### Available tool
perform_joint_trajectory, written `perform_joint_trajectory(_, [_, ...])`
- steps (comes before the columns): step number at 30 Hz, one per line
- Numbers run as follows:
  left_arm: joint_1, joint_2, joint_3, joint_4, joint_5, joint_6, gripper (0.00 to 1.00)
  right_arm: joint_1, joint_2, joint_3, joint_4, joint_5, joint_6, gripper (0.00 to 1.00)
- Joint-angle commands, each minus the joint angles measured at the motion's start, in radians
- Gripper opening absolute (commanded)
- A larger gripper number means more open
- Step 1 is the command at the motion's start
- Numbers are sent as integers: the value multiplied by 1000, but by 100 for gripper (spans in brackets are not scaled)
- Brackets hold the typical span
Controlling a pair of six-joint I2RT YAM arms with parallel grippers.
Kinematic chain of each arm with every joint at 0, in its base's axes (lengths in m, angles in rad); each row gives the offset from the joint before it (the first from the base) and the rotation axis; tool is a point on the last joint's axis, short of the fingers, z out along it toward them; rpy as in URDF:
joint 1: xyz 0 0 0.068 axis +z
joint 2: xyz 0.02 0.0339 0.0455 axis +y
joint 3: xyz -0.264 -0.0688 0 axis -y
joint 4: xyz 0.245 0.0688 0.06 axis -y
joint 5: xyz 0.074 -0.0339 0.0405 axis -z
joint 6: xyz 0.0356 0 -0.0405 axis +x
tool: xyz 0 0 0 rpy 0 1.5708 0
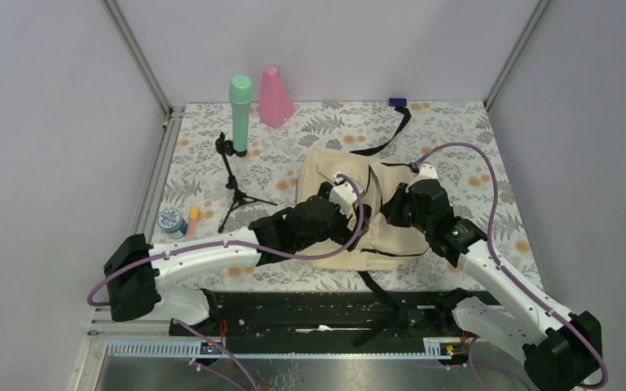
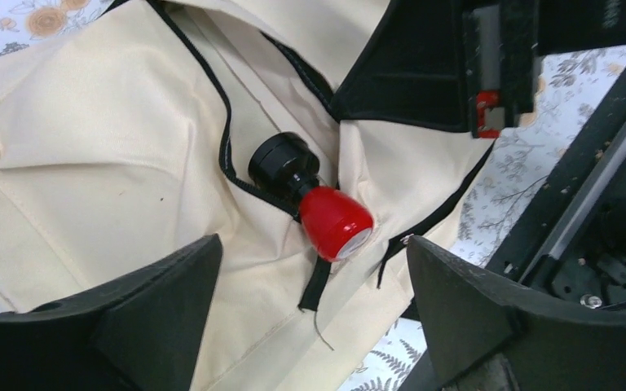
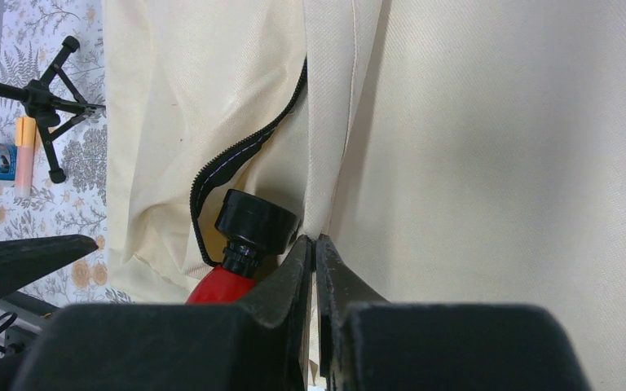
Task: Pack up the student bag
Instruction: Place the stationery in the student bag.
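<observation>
The student bag (image 1: 326, 167) lies flat mid-table, cream fabric with black zipper trim. A red bottle (image 2: 334, 221) with a black cap sticks cap-first into the bag's zipper opening, its red body outside. My left gripper (image 2: 314, 326) is open and empty, its fingers wide apart just above the bottle; in the top view it (image 1: 357, 204) hovers over the bag. My right gripper (image 3: 316, 244) is shut on a fold of bag (image 3: 497, 147) fabric beside the opening, right next to the bottle's cap (image 3: 254, 221). It is over the bag's right half in the top view (image 1: 387, 210).
A green bottle (image 1: 240, 114) and a pink cone-shaped item (image 1: 275, 98) stand at the back. A small black tripod (image 1: 235, 183), a blue-white round container (image 1: 169, 220) and an orange stick (image 1: 193, 218) lie left of the bag. A black strap (image 1: 391, 130) trails toward the back.
</observation>
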Motion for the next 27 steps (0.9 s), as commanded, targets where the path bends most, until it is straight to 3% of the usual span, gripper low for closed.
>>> perform_joint_trajectory(1, [-1,18,25,-48,-43,-13,80,0,-8,63,44,11,-4,0])
perform_joint_trajectory(3, [2,27,32,-48,-45,-13,73,-1,-10,62,45,10,-4,0])
perform_joint_trajectory(13, [30,103,57,-11,-33,-33,73,-1,-24,50,44,13,4,0])
perform_joint_trajectory(20, [74,161,90,46,-33,-47,58,-1,-31,47,44,7,4,0])
perform_joint_trajectory(27, [107,226,149,41,-20,-41,57,-1,-36,38,44,9,10,0])
